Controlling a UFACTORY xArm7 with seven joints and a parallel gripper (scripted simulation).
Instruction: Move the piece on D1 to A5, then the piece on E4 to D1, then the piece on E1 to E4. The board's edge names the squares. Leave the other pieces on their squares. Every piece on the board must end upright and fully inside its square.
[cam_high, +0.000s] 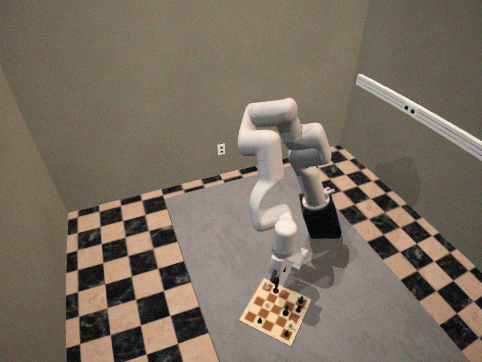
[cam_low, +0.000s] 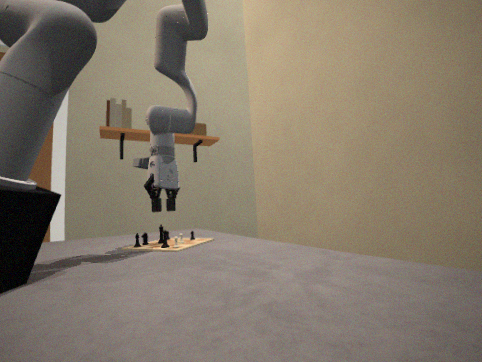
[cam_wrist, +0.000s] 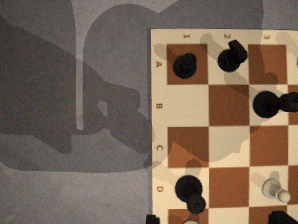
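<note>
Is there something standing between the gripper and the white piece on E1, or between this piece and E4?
Nothing visible stands between the gripper and the white piece, or on E2 or E3; the black piece on D1 is only beside.

A black piece stands on A1, a tall black piece on D1, a pale piece on E1.

White rounded arm, black base, black-fingered gripper
</note>
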